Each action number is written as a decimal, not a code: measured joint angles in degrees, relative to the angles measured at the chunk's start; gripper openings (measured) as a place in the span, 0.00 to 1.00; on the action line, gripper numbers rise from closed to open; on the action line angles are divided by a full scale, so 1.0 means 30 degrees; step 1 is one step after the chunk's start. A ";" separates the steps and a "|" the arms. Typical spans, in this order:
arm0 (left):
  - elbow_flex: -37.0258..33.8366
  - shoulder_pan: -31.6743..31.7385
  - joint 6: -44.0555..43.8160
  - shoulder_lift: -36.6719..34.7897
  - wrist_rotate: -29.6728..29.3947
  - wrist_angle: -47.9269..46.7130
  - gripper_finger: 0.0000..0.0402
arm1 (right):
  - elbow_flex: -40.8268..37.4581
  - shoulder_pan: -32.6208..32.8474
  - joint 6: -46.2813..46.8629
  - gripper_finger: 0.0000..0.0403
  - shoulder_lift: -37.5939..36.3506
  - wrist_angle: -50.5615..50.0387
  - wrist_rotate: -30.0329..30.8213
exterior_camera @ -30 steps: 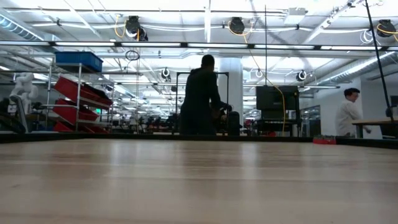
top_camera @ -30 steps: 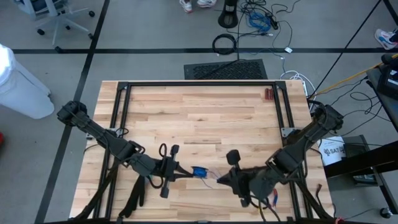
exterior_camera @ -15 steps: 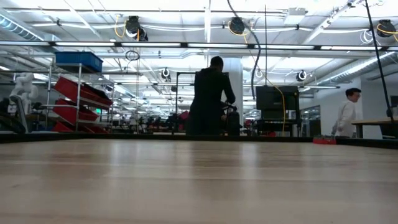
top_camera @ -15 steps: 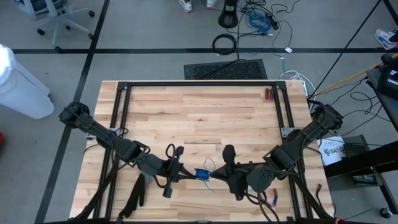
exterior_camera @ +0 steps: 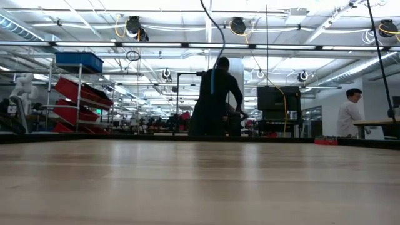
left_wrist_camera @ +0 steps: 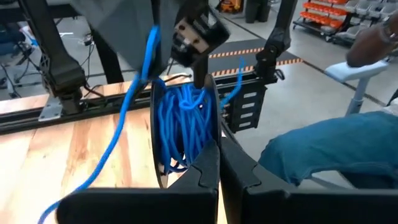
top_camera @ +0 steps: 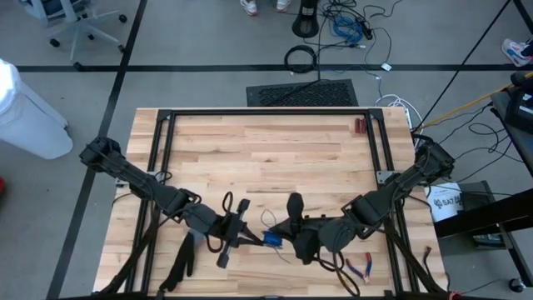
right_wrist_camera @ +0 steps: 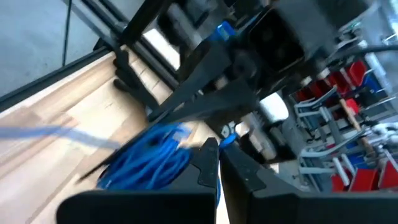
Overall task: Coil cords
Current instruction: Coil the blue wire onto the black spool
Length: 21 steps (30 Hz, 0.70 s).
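Both grippers meet at the near edge of the wooden bench (top_camera: 266,158), close to its middle, with the blue cord (top_camera: 271,239) between them. The left gripper (top_camera: 246,239) reaches in from the left, its fingers (left_wrist_camera: 205,174) pressed together on the wound bundle of cord (left_wrist_camera: 183,127), which stands on edge just past the fingertips; a loose strand (left_wrist_camera: 118,140) runs off toward the bench top. The right gripper (top_camera: 287,236) comes in from the right, its fingers (right_wrist_camera: 208,165) also pressed together, with the blue coil (right_wrist_camera: 149,158) lying right beside them; whether they pinch a strand I cannot tell. Each arm stretches well above the bench and diagonally from its outer corner toward the centre.

Red-handled pliers (top_camera: 364,267) lie near the right arm at the near edge. Beyond the grippers the bench stretches bare to its far edge, bordered by a black frame (top_camera: 266,112). On the floor beyond lies a black cable ring (top_camera: 301,58). Across the room a person (exterior_camera: 215,100) stands in dark clothes.
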 joint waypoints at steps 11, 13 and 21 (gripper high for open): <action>0.0015 0.0034 0.0922 0.0360 0.0746 0.0988 0.00 | 0.0000 -0.0291 -0.0276 0.00 0.0006 0.0733 -0.0874; 0.0015 0.0080 0.0944 0.0374 0.1066 0.1296 0.00 | 0.0000 -0.0359 -0.0255 0.00 0.0006 0.0750 -0.1867; 0.0015 0.0109 0.1836 0.0632 0.1878 0.1871 0.00 | 0.0000 -0.1318 0.1095 0.00 0.0006 0.0677 -0.5892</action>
